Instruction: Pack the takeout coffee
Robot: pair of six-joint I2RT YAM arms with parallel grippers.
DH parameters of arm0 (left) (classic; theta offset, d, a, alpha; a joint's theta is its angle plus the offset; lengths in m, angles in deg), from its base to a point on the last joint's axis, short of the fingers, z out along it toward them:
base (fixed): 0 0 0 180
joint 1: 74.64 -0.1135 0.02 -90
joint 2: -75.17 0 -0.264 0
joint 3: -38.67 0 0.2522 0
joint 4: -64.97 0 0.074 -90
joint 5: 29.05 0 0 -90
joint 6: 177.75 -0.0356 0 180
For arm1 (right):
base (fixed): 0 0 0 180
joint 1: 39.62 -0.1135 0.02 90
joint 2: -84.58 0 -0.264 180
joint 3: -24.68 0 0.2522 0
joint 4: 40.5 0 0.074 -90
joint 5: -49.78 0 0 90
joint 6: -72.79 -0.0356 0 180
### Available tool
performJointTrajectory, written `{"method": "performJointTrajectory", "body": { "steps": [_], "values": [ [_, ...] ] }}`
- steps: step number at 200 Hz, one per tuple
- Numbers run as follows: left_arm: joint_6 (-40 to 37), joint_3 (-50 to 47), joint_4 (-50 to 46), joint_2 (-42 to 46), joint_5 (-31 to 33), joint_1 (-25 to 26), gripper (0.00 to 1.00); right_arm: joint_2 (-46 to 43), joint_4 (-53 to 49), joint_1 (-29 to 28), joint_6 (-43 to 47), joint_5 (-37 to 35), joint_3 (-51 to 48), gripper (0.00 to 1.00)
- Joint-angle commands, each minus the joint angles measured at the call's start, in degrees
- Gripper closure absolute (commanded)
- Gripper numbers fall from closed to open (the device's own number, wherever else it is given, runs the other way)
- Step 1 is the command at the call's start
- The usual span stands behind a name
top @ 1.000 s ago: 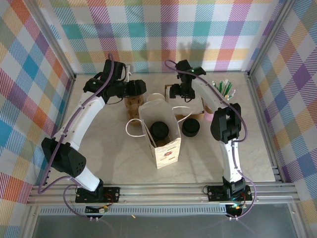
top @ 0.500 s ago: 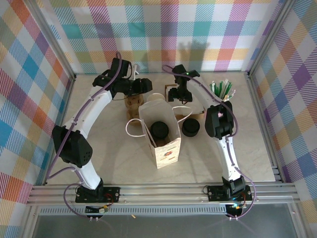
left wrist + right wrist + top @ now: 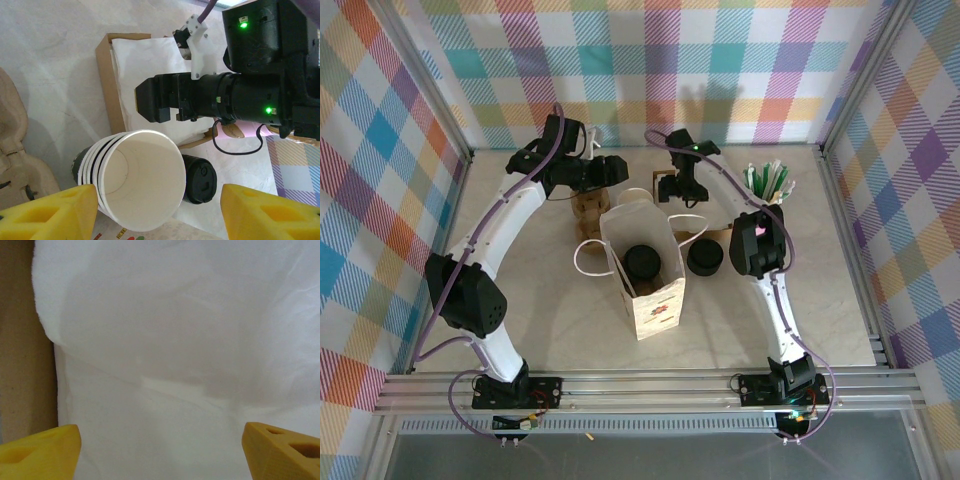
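Judging by the layout, the main step looks done. The coffee [image 3: 642, 262] stands upright inside the open bag [image 3: 655, 300] on the counter [image 3: 520, 320], on the base side of both pincers and roughly between them. From above only its round black lid shows. The bag hides the cup wall, so I cannot tell the print. The lid looks seated flat.

The step in hand seems to be adding a napkin. The right pincer [image 3: 161, 450] hangs released, jaws wide, directly over the white napkins [image 3: 165, 340] in their brown box [image 3: 107, 85], with nothing between its fingers. The next move probably calls for lowering onto the top sheet, pinching a single one, and carrying it to the bag mouth without knocking the rim or handles.

The left pincer [image 3: 157, 210] is released too, yellow fingers spread and empty, above the stack of lidless cups [image 3: 142, 185]. Spare lids [image 3: 200, 178] sit just beside those cups. It is near the right pincer, so the arms need care to avoid a collision.
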Motion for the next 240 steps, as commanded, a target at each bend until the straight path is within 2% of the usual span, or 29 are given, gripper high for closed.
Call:
{"method": "performJointTrajectory", "body": {
  "steps": [1,16,48,84,100,114,121,133,142,145,174,201,240],
  "values": [
    [1.1,0.2,-1.0,1.8,-1.0,-0.5,0.35,1.9,-1.2,0.5,0.9,-0.4,2.2,0.16],
    [1.2,-0.4,-1.1,2.2,-1.1,-0.5,0.35,2.9,-1.6,0.7,0.7,-0.1,2.8,0.18],
    [1.4,-1.6,-1.0,3.2,-1.1,-0.5,0.35,3.5,-1.6,1.2,0.4,1.4,3.1,0.35],
    [0.9,-1.7,-1.5,3.6,-0.8,-0.5,0.35,2.6,-1.0,1.5,1.5,3.0,3.2,0.63],
    [0.9,-2.0,-1.4,3.7,-0.8,-0.5,0.35,2.0,-0.9,1.6,1.6,3.4,3.2,0.70],
    [0.9,-2.1,-1.4,3.8,-0.9,-0.5,0.35,1.4,-0.7,1.6,1.8,3.7,3.3,0.88],
    [0.7,-2.1,-1.4,3.6,-1.0,-0.5,0.35,1.2,-0.5,1.6,1.7,3.7,3.2,0.91],
    [0.7,-2.1,-1.5,3.5,-1.0,-0.5,0.35,1.1,-0.5,1.6,1.8,3.5,3.2,0.87],
    [0.7,-2.0,-1.5,3.5,-1.1,-0.5,0.35,1.1,-0.4,1.6,1.8,2.8,3.2,0.64],
    [0.7,-2.0,-1.4,3.4,-1.1,-0.5,0.35,1.1,-0.3,1.6,1.8,2.7,3.2,0.59],
    [0.8,-1.9,-1.5,3.5,-1.2,-0.5,0.35,2.7,-0.3,1.5,2.2,0.6,4.0,0.36],
    [0.5,-1.8,-2.0,3.6,-1.3,-0.5,0.35,5.1,-1.4,1.6,2.5,-1.2,5.2,0.26],
    [0.2,-1.4,-2.1,3.3,-1.7,-0.5,0.35,6.6,-2.5,1.6,2.1,-1.0,5.6,0.32]
  ]
}}
